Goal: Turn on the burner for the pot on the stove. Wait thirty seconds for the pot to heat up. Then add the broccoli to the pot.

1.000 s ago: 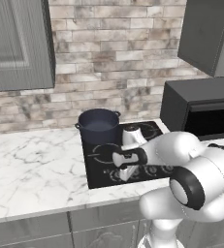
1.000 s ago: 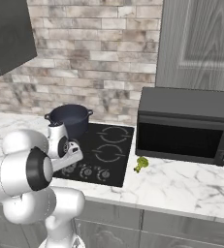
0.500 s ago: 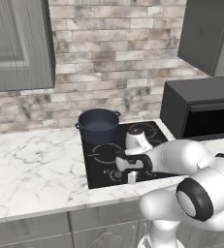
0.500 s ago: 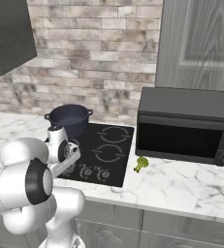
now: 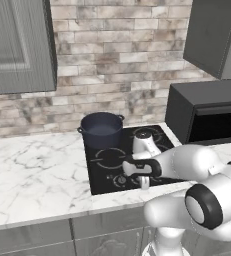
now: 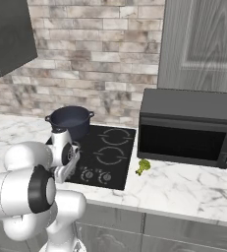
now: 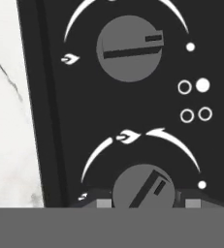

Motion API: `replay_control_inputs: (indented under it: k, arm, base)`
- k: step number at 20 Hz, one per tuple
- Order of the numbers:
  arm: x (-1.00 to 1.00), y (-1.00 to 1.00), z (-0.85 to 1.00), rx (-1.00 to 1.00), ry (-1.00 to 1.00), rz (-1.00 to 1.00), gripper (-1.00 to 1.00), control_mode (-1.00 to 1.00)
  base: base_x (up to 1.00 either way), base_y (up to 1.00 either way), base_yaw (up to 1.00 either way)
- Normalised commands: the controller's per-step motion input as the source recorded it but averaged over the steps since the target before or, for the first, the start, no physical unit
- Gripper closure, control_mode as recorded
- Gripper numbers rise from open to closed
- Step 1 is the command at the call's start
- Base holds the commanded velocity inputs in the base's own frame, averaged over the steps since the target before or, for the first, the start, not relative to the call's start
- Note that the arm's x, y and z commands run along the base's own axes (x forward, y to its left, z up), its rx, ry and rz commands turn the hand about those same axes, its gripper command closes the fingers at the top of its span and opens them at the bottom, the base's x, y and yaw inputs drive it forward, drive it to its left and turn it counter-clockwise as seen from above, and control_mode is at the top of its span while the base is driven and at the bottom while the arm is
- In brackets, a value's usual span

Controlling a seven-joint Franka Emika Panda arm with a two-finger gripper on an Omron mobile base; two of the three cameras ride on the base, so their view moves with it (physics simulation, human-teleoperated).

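Note:
The dark blue-grey pot (image 5: 102, 129) (image 6: 71, 119) stands on the back left ring of the black stove (image 5: 157, 136) (image 6: 120, 152). My gripper (image 5: 142, 183) (image 6: 62, 173) (image 7: 145, 203) points down at the stove's front knob row. In the hand view its two fingertips (image 7: 104, 203) sit on either side of a round grey knob (image 7: 143, 186), open around it; the knob's pointer slants diagonally. A second knob (image 7: 129, 47) lies above it, its bar nearly level. The green broccoli (image 6: 143, 166) lies on the marble counter between the stove and the microwave.
A black microwave (image 6: 188, 128) (image 5: 207, 115) stands right of the stove. White marble counter (image 5: 32, 165) stretches to the stove's left. Grey wall cabinets (image 5: 17, 45) hang above, with a brick wall behind.
The arm's elbow has swung lower and outward while the hand stays over the knob row. Pot and broccoli have not moved.

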Motion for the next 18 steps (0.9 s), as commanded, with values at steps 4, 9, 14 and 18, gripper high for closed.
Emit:
replay_control_inputs:
  k: [4, 9, 14, 18]
  arm:
    - [0.0, 0.0, -0.02, 0.0, 0.0, 0.05, -1.0, -1.0]
    - [-0.03, 0.0, 0.25, 0.0, -0.02, 0.0, -1.0, -1.0]
    - [-0.01, 0.0, 0.95, 0.01, -0.11, 0.0, -1.0, -1.0]
    - [0.0, 0.08, 1.0, 0.0, -0.09, -0.05, -1.0, -1.0]
  base:
    - [0.0, 0.0, 0.0]
    - [0.0, 0.0, 0.0]
    - [0.0, 0.0, 0.0]
    - [0.0, 0.0, 0.0]
